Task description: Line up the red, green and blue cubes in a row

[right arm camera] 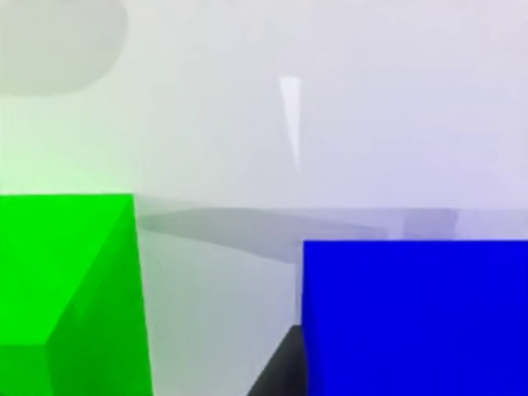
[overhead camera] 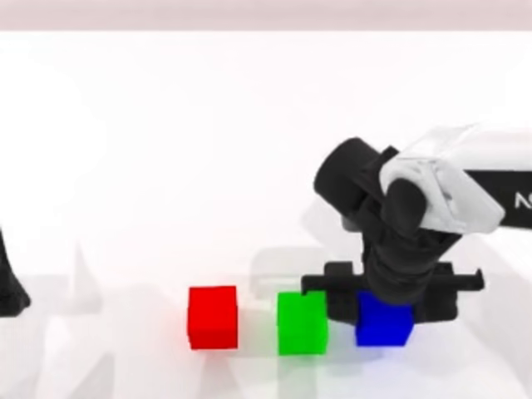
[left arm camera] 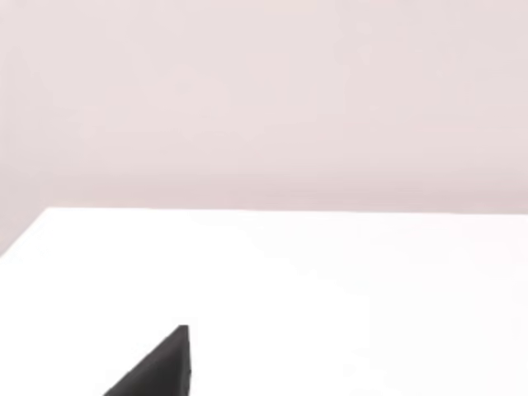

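Three cubes lie in a row near the front edge of the white desk [overhead camera: 166,166], seen from above: the red cube [overhead camera: 213,317] at the left, the green cube [overhead camera: 302,322] in the middle, and the blue cube [overhead camera: 384,323] at the right. Red and green stand apart with a clear strip of desk between them; green and blue stand nearer each other, still with a narrow gap. All three sit flat on the desk.

My right gripper [overhead camera: 391,291] hangs directly over the blue cube, its black body covering the cube's rear edge in the top view. I cannot tell whether its fingers are spread or pinching the cube. My right wrist view shows the blue cube [right arm camera: 417,318] close up, with the green cube [right arm camera: 70,289] beside it and bare desk between them.

My left arm [overhead camera: 10,287] is parked at the desk's left edge; its wrist view shows only desk [left arm camera: 330,289] and one dark finger [left arm camera: 161,367], so I cannot tell how its fingers stand.
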`<act>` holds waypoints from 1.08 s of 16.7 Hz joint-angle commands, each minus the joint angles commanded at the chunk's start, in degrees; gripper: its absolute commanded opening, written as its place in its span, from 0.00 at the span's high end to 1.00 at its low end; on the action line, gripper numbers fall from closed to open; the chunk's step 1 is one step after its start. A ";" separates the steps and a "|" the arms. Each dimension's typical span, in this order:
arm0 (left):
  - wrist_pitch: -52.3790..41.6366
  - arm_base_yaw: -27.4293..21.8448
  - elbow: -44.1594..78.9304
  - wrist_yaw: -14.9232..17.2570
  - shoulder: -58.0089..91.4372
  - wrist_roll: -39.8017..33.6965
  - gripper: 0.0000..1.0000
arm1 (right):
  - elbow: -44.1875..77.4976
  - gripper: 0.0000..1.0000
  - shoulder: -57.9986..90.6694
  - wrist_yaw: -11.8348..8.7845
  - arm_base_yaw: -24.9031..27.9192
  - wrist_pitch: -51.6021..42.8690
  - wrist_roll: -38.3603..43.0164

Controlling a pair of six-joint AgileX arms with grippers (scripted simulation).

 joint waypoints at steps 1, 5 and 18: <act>0.00 0.00 0.00 0.00 0.00 0.00 0.00 | 0.00 0.55 0.00 0.00 0.00 0.00 0.00; 0.00 0.00 0.00 0.00 0.00 0.00 0.00 | 0.00 0.25 0.00 0.00 0.00 0.00 0.00; 0.00 0.00 0.00 0.00 0.00 0.00 0.00 | 0.19 0.00 -0.10 0.00 -0.06 -0.20 0.02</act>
